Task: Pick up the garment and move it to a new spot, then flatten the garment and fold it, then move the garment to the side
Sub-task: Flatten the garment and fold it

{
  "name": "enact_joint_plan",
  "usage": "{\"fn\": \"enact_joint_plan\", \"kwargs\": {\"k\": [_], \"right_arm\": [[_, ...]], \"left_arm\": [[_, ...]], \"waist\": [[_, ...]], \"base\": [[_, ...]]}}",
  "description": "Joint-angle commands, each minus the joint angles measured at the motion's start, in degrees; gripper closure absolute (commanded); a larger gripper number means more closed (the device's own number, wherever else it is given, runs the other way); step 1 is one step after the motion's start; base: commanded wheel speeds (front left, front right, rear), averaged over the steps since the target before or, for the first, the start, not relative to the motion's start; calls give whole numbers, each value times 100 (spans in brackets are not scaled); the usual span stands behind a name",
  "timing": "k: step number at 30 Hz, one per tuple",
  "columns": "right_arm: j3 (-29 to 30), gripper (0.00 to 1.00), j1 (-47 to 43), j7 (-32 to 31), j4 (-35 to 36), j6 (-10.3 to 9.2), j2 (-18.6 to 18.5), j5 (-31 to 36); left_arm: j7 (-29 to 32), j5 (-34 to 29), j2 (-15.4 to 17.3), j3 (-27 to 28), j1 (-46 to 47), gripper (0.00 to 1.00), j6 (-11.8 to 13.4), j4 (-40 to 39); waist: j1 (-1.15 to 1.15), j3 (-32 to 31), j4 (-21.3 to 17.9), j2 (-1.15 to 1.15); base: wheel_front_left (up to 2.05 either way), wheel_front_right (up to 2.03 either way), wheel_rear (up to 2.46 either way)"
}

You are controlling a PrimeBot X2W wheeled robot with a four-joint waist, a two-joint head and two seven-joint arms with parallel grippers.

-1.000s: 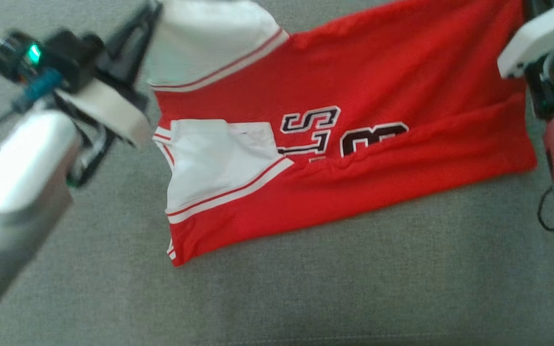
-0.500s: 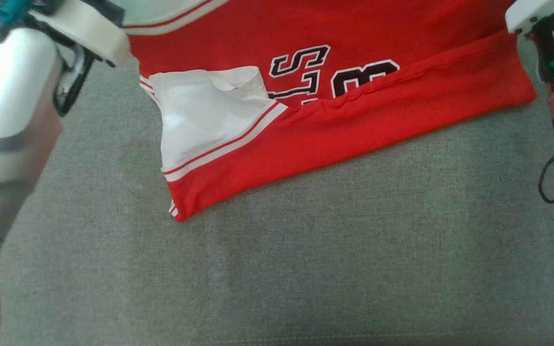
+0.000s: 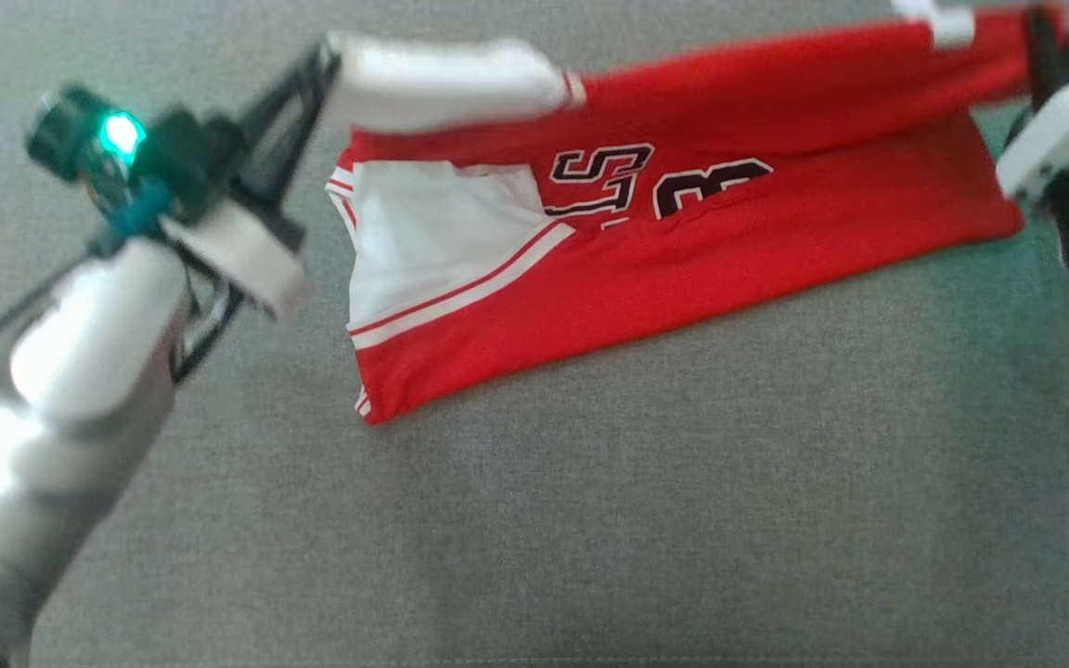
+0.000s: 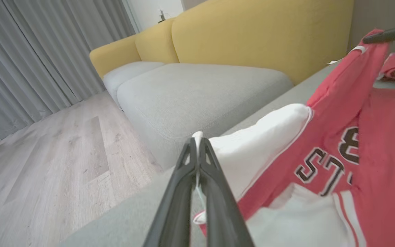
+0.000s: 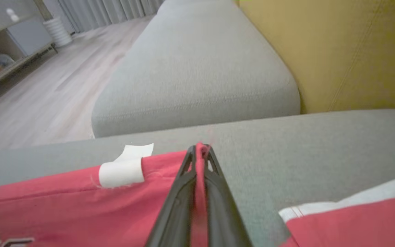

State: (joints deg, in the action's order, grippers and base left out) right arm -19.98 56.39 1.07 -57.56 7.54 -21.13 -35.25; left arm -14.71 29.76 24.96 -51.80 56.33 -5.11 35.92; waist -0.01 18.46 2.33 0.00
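Note:
The garment (image 3: 683,250) is a red jersey with white side panels and dark lettering, lying on a grey cushion (image 3: 590,520). Its far edge is lifted into a taut band between my two grippers. My left gripper (image 3: 323,65) is shut on the white corner; the left wrist view shows its tips (image 4: 197,141) pinching white fabric of the garment (image 4: 382,154). My right gripper (image 3: 1041,42) is shut on the red corner, next to a white tag (image 5: 122,171); in the right wrist view its fingers (image 5: 201,148) clamp the edge of the garment (image 5: 63,206).
A second grey seat cushion (image 4: 190,92) lies beyond, with the yellow sofa back (image 4: 252,31) behind it. Wood floor (image 4: 46,161) and grey curtains (image 4: 29,51) are off the cushion's edge. A low shelf unit (image 5: 9,44) stands across the room.
The head camera has shifted. The held far edge of the garment has come nearer over the lettering, folding the red field above it into a narrow raised band. Both grips are unchanged.

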Motion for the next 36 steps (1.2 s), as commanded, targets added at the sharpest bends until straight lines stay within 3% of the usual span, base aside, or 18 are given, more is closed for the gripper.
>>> {"fn": "enact_joint_plan", "kwargs": {"k": [1, 16, 32, 33, 34, 35, 36], "right_arm": [[-183, 100, -109, -145, 134, -5, -128, -83], [-1079, 100, -809, -1215, 181, -5, -846, -556], [-2237, 100, -898, -1318, 535, -5, -1197, -525], [-2271, 58, -877, -1282, 524, -5, -1201, -518], [-2280, 0, -859, -1255, 500, -5, -1189, -537], [-2271, 0, -843, -1251, 468, -5, -1164, -586], [-2263, 0, -813, -1226, 452, -5, -1147, -622]], "left_arm": [[-1, 40, 337, 109, 6, 100, -22, -249], [1208, 409, 912, -570, -1156, 100, -129, -1655], [2411, 932, 1431, -972, -1356, 100, -193, -2638], [2433, 912, 1428, -997, -1363, 100, -181, -2637], [2440, 892, 1412, -1019, -1371, 100, -167, -2624], [2409, 865, 1383, -1027, -1375, 56, -141, -2610], [2346, 846, 1342, -1012, -1381, 0, -89, -2586]], "waist": [[1, -81, 24, 0], [1, -283, 156, 0], [1, -463, 35, 0], [1, -459, 31, 0], [1, -456, 26, 0], [1, -454, 22, 0], [1, -456, 17, 0]], "base": [[0, 0, 0], [0, 0, 0], [0, 0, 0], [0, 0, 0], [0, 0, 0], [0, 0, 0], [0, 0, 0]]}}
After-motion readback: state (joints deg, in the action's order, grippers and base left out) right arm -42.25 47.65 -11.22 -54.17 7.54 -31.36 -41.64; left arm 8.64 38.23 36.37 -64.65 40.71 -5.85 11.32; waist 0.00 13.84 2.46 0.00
